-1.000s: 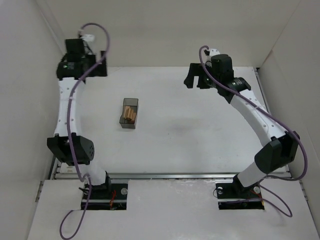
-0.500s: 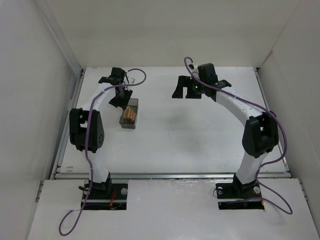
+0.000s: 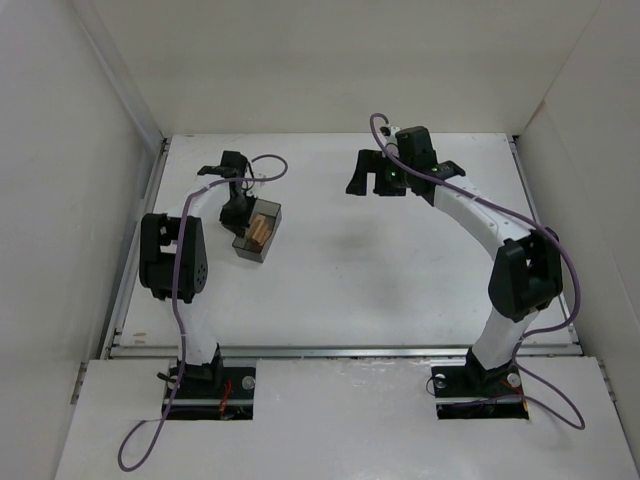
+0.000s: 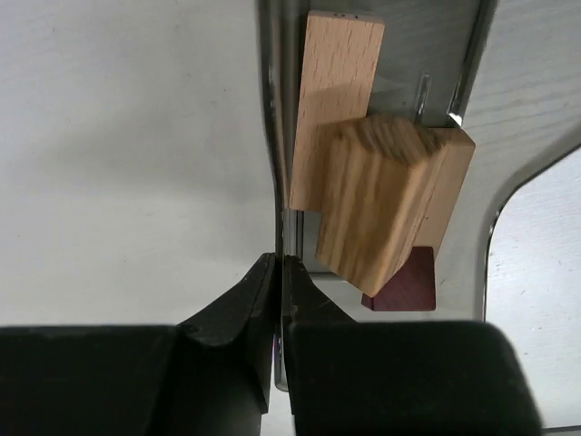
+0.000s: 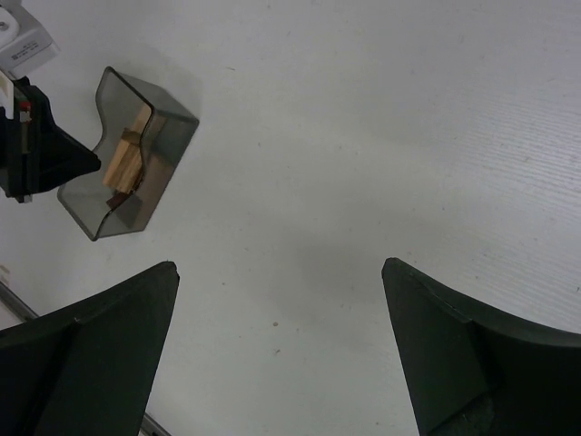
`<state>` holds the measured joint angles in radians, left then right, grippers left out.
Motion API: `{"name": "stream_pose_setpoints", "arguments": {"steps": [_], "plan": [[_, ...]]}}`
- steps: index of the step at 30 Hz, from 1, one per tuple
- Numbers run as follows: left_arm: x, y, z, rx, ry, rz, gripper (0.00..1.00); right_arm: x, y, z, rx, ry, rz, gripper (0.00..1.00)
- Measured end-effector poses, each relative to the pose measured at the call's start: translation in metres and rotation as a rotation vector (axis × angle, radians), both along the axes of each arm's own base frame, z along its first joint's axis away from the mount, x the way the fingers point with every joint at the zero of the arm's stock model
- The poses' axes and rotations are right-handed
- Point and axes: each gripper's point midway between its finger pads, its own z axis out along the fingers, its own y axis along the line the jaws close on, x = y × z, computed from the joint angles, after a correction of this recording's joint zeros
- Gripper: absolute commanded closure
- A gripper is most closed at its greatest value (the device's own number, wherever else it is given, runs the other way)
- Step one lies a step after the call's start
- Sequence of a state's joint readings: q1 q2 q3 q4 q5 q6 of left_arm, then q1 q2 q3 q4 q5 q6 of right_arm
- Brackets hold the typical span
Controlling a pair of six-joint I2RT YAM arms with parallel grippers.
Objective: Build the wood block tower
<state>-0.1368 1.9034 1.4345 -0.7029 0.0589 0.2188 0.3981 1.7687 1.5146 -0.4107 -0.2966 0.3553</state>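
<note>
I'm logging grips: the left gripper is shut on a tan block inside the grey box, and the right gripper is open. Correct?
Not quite: the left gripper is shut on the wall of the grey box, not on a tan block, as the left wrist view shows. The right gripper is open.
</note>
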Motion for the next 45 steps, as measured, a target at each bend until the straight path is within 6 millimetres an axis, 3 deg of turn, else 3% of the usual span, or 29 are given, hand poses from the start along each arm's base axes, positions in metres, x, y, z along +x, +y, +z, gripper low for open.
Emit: {"name": "stream_pose_setpoints", "arguments": {"steps": [6, 11, 16, 21, 26, 27, 31, 34, 35, 41, 45], "plan": [[0.002, 0.006, 0.001, 0.052, -0.006, 0.026, 1.0, 0.002, -0.002, -0.001, -0.015, -0.007, -0.016, 0.0], [0.03, 0.017, 0.022, 0.334, -0.155, 0.036, 1.0, 0.003, -0.005, -0.001, -0.026, -0.01, -0.031, 0.0], [0.055, -0.017, 0.051, 0.599, -0.382, -0.041, 1.0, 0.0, -0.009, 0.002, -0.031, -0.018, -0.041, 0.0], [0.05, -0.052, 0.043, 0.74, -0.459, -0.128, 1.0, -0.01, -0.019, 0.005, -0.052, -0.032, -0.062, 0.0], [0.038, -0.07, 0.036, 0.809, -0.466, -0.171, 0.59, -0.016, -0.027, 0.015, -0.066, -0.063, -0.073, 0.0], [0.034, -0.073, 0.032, 0.803, -0.457, -0.178, 0.46, -0.017, -0.028, 0.017, -0.069, -0.069, -0.073, 0.0], [0.019, -0.084, 0.024, 0.765, -0.397, -0.222, 0.22, -0.017, -0.031, 0.024, -0.078, -0.094, -0.073, 0.0], [0.02, -0.092, 0.032, 0.72, -0.38, -0.224, 0.09, -0.018, -0.032, 0.021, -0.087, -0.093, -0.073, 0.0], [0.023, -0.096, 0.038, 0.7, -0.39, -0.216, 0.01, -0.019, -0.033, 0.02, -0.09, -0.09, -0.074, 0.0], [0.043, -0.116, 0.07, 0.487, -0.395, -0.209, 0.01, -0.019, -0.023, 0.028, -0.056, -0.114, -0.051, 0.0], [0.045, -0.114, 0.066, 0.349, -0.308, -0.242, 0.02, -0.01, -0.013, 0.05, -0.009, -0.198, -0.05, 0.0]]}}
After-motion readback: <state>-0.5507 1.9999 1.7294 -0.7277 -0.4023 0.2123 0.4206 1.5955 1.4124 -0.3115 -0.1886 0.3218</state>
